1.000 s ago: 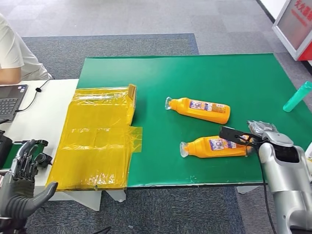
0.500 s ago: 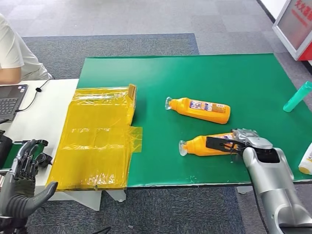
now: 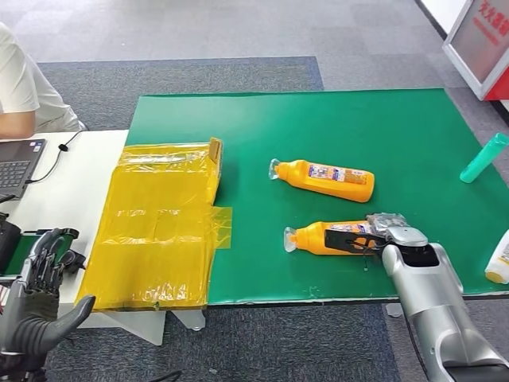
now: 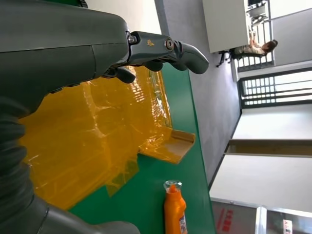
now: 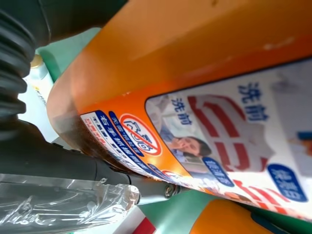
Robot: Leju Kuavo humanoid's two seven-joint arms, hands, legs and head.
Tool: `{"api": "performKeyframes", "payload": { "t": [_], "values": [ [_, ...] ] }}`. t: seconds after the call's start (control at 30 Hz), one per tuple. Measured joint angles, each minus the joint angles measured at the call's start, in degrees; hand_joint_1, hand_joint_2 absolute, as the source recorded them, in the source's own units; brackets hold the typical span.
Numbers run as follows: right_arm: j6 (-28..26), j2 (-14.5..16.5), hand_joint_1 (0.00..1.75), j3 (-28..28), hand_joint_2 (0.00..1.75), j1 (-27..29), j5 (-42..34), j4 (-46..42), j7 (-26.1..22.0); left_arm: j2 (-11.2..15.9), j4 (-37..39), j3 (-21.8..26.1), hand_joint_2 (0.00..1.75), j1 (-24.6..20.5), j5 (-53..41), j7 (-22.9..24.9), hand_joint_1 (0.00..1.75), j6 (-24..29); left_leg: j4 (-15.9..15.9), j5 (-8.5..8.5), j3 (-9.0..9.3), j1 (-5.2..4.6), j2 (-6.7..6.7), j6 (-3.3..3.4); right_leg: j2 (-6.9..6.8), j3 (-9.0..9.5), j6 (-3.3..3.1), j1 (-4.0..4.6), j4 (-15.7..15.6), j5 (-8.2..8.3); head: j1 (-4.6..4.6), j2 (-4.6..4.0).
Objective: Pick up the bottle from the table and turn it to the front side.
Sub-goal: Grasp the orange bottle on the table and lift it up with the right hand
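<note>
- Head view: right hand grips the near orange bottle, lying on the green worktop beside a second bottle.
- Left hand is held up, fingers apart, holding nothing.

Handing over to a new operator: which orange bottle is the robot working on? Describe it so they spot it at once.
On the green mat, two orange bottles lie on their sides right of the yellow plastic sheet. The target is the near orange bottle, by the front edge. Unlike the far orange bottle, the right hand lies over it.
</note>
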Motion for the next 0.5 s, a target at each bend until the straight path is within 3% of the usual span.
{"api": "performKeyframes", "payload": {
  "t": [0.5],
  "values": [
    [-2.8, 1.5, 1.75, 0.0, 1.75, 0.5, -2.6, 0.1, -2.7, 0.4, 0.5, 0.0, 1.75, 0.0, 0.3, 0.0, 0.00, -0.1, 0.0, 0.00, 0.11, 0.07, 0.07, -0.04, 0.08, 0.08, -0.06, 0.06, 0.0, 0.04, 0.00, 0.01]
  ]
}}
